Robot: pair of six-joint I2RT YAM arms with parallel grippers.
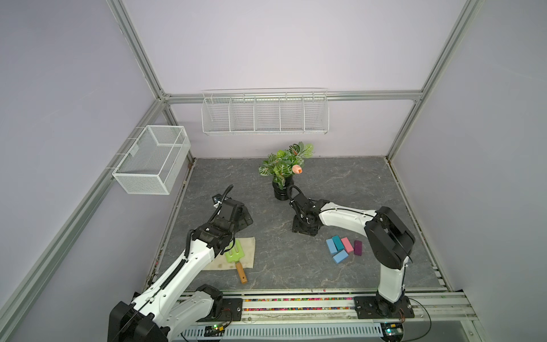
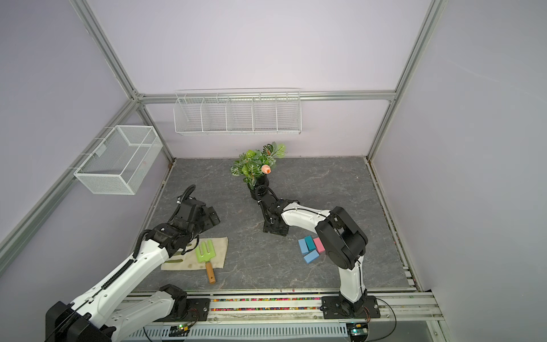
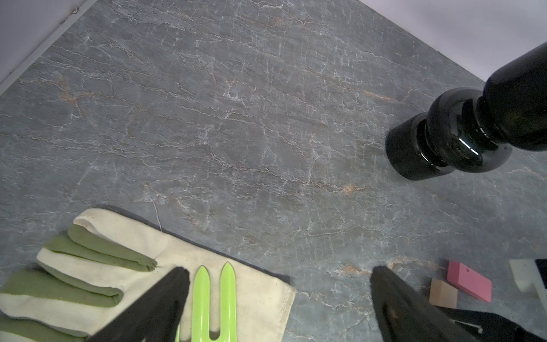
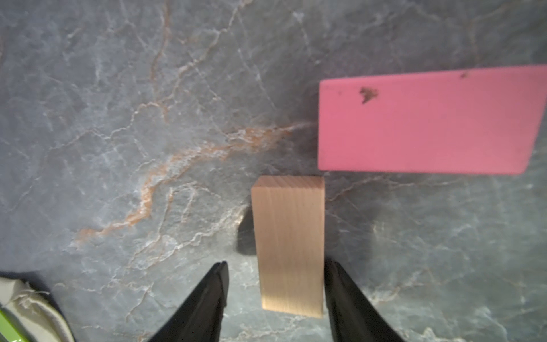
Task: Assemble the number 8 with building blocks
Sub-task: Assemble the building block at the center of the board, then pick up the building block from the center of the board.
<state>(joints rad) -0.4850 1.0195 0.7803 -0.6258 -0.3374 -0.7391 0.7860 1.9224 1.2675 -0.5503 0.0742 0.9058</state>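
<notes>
Presently, the right end effector (image 4: 276, 263) is seen parted loosely astride the flat tan wooden block (image 4: 288, 237), laid on the grey marbled counter (image 4: 118, 118) just beside a flat pink rectangular block (image 4: 429, 121); the left end effector (image 3: 278, 269) is held open, empty.

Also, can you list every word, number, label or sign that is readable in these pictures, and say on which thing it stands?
No text can be read anywhere in these pictures.
Small tag on the mesh basket: too small to read.
Pink block: only dark specks, no letters.
Tan block: plain wood grain, no marking.
</notes>
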